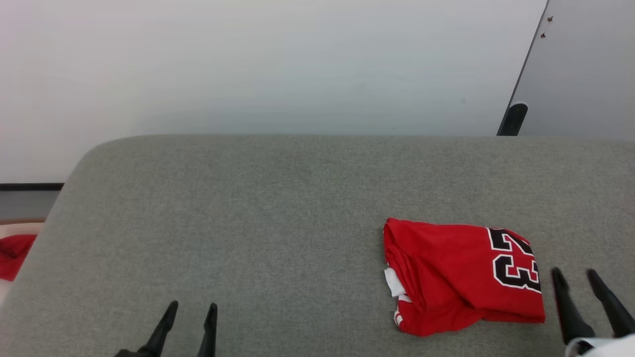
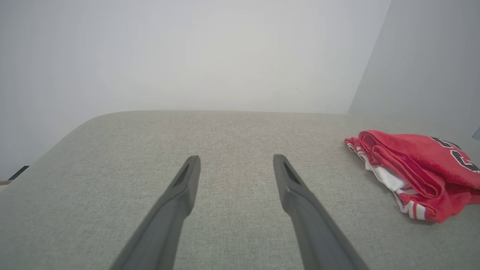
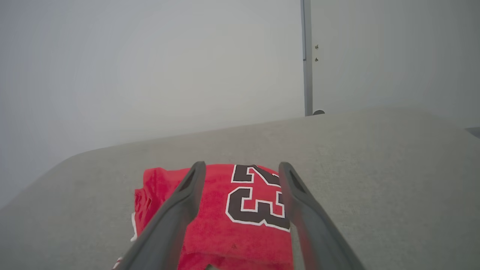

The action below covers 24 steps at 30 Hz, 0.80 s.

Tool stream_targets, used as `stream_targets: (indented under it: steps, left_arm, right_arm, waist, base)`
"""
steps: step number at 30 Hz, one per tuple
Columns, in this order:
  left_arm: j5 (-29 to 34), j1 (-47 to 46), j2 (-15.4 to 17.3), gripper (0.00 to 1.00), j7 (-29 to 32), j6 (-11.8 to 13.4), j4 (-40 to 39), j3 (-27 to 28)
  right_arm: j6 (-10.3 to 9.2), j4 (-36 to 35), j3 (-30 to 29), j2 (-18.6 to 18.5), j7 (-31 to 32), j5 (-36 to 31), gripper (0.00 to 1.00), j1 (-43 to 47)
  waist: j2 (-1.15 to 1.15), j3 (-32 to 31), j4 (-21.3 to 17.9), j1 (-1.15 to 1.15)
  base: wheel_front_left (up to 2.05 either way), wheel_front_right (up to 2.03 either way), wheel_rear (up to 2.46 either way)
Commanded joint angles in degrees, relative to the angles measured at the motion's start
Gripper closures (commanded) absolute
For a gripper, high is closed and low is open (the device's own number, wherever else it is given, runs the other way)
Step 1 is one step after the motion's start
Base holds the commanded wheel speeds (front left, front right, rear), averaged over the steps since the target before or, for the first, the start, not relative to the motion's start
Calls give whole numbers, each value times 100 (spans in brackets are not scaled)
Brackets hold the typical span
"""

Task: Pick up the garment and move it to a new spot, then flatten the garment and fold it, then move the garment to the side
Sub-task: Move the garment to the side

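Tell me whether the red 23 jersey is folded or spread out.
Folded. The garment lies as a compact bundle on the grey surface, stacked layers showing along its left edge, the number 23 on top.

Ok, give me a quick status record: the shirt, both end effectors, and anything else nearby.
shirt: folded into a compact bundle on the right part of the grey surface, number 23 facing up
left end effector: open, empty, over bare surface, well left of the shirt
right end effector: open, empty, just right of the shirt, no grip on it
other: red cloth beyond the surface's left edge
stage: job just starting; shirt still to be picked up and moved
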Motion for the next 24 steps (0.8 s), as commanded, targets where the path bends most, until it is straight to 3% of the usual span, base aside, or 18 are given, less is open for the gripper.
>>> stream_targets:
  steps: [1,6,18,24]
  left_arm:
    - [-45,-57,11,0,-15,30,-25,6]
    - [-39,-210,-39,0,-23,17,-12,-88]
    - [-28,-666,-187,0,-161,13,203,-211]
    - [8,-884,-259,0,-209,-19,353,-269]
  right_arm:
    - [-9,-57,109,-53,62,-64,0,-169]
    - [-9,-100,365,-364,667,-1,0,-604]
    - [-8,106,593,-1589,4075,562,0,-1434]
    - [-8,402,489,-1631,4955,972,0,-1770]
  waist:
    - [0,33,-18,0]
    - [0,178,-6,0]
    - [0,925,203,0]
    - [0,1181,299,0]
  base:
    - [0,0,0]
    - [0,0,0]
    - [0,0,0]
    - [0,0,0]
